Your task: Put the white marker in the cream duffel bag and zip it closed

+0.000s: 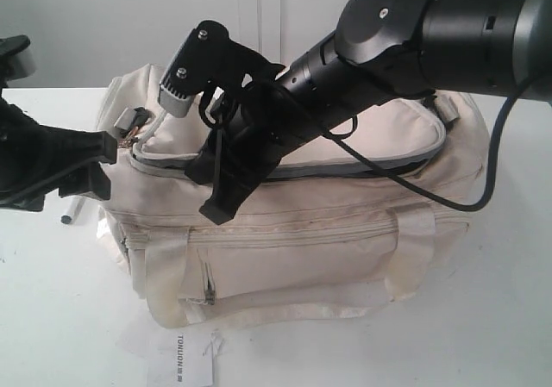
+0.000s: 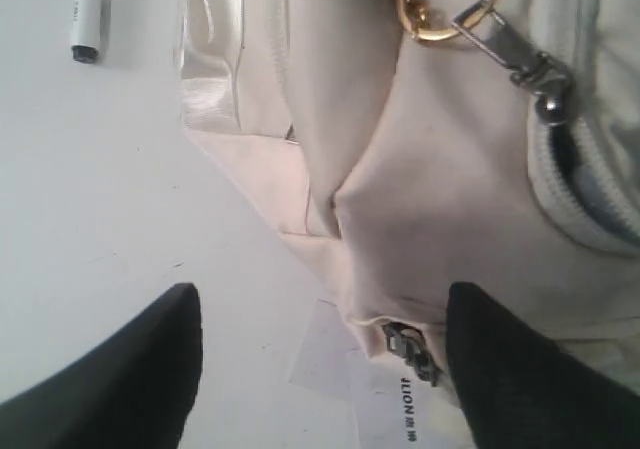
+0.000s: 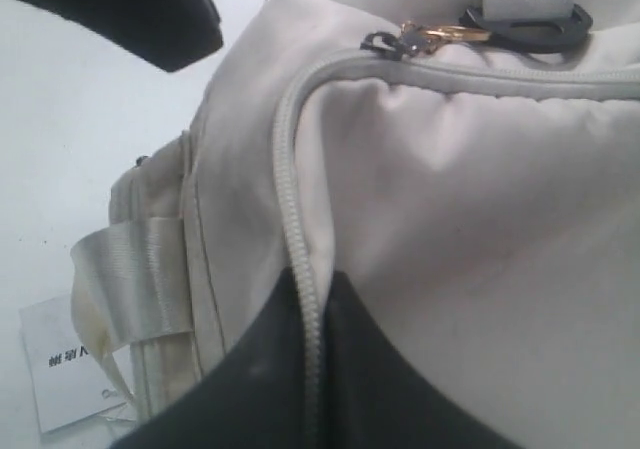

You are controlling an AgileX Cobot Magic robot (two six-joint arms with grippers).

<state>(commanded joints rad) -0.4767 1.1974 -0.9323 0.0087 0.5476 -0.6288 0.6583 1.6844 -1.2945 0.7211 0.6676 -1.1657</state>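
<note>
Reading the exterior view: cream duffel bag [image 1: 302, 249] on the counter [image 1: 52, 318]; white marker [image 1: 71, 210] lies outside it at 9 o'clock. Left wrist view: left gripper [image 2: 320, 369] fingers [image 2: 130, 369] released, holding nothing. Right wrist view: right gripper [image 3: 312, 309] fingers [image 3: 250, 389] clenched on the zip track [image 3: 290, 199].

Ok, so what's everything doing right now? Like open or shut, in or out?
Marker: lying on the table, outside the bag.
Top zip: partly open, a dark gap shows.
Front pocket: zipped shut.
Left gripper: open, at the bag's end.
Right gripper: shut, pinching the top zip.
</note>
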